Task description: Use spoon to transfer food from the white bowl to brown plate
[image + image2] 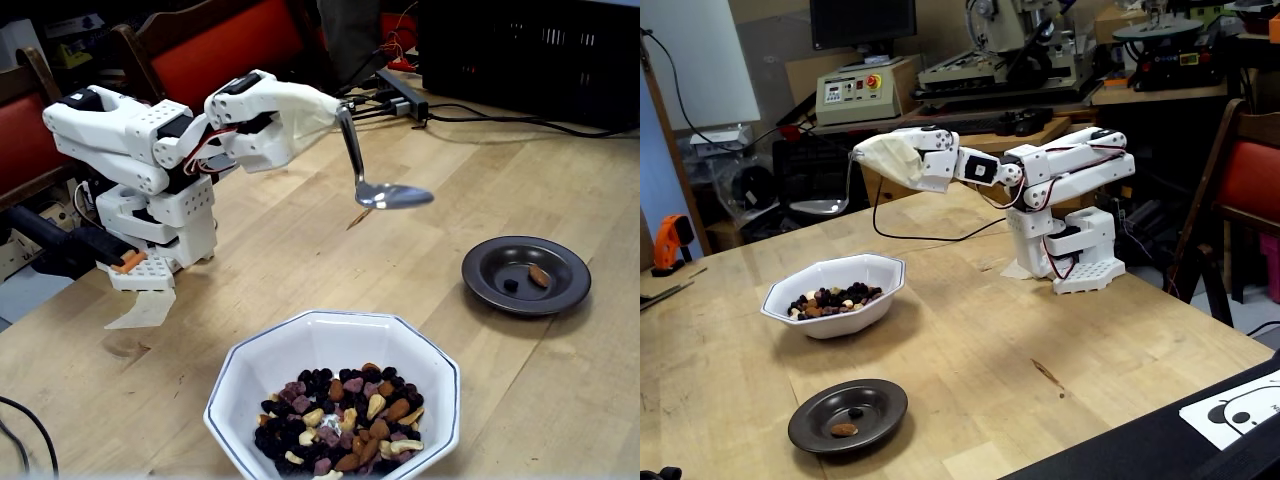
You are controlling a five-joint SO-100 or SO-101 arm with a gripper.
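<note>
In a fixed view, a pale wooden desk [300,260] with visible grain fills most of the frame. The white arm [150,150] sits at the left, and its end effector [318,108] near the upper centre is closed around the handle of the spoon [385,190]. The spoon hangs in the air above bare wood, its shiny oval bowl level and clear of both dishes. The white bowl [245,375] stands at the bottom centre, with the food [340,415] heaped toward its lower right side. The brown plate [526,274] lies at the right, well apart from the bowl, and carries an almond and a dark berry. Red-backed chairs [215,45] line the top left, and a black crate [530,55] with cables occupies the top right.

In another fixed view, the arm [1060,210] stands right of centre, reaching toward the left. The end effector [890,158] grips the spoon [830,200], which hangs in the upper left over the far desk edge [970,330]. The white bowl [810,318] lies left of centre, the food [830,298] inside. The brown plate [875,415] sits in front of it at the bottom, holding two pieces. Workshop machines [1020,50] and a control box [855,95] fill the background.
</note>
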